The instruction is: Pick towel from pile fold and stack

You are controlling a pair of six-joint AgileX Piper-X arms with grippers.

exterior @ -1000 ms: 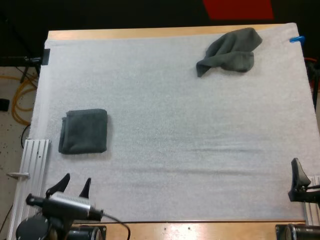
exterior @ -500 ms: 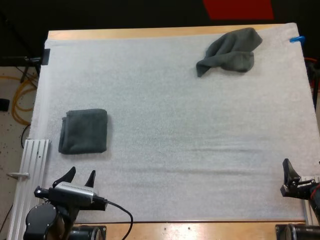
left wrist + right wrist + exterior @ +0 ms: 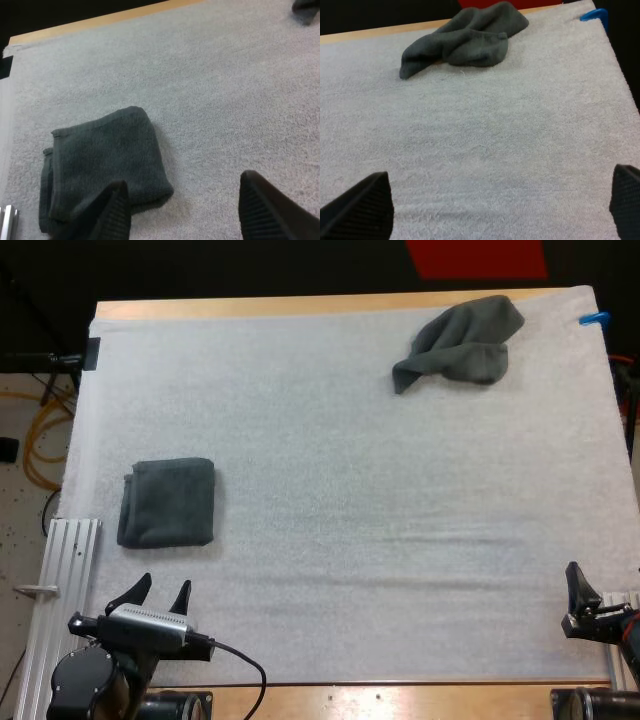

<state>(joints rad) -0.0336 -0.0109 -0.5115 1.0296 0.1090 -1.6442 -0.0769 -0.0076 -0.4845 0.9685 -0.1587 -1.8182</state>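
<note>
A crumpled dark grey-green towel (image 3: 462,341) lies at the mat's far right; the right wrist view has the crumpled towel (image 3: 467,37) well ahead of my fingers. A folded towel (image 3: 167,502) rests flat at the near left, and the folded towel (image 3: 102,165) sits just ahead of my left fingers. My left gripper (image 3: 156,594) hovers open at the near left edge, short of the folded towel. Far apart and holding nothing, the fingers of my right gripper (image 3: 500,205) stand open at the near right edge (image 3: 576,585).
The white mat (image 3: 340,470) covers most of the wooden table. A metal rail (image 3: 55,580) runs along the near left side. Yellow cables (image 3: 40,430) lie on the floor left of the table.
Over the last second my left gripper slid slightly toward the folded towel, and my right gripper shifted nearer and a little left. Since half a second ago only my right gripper has moved, very slightly. Both towels lie as before.
</note>
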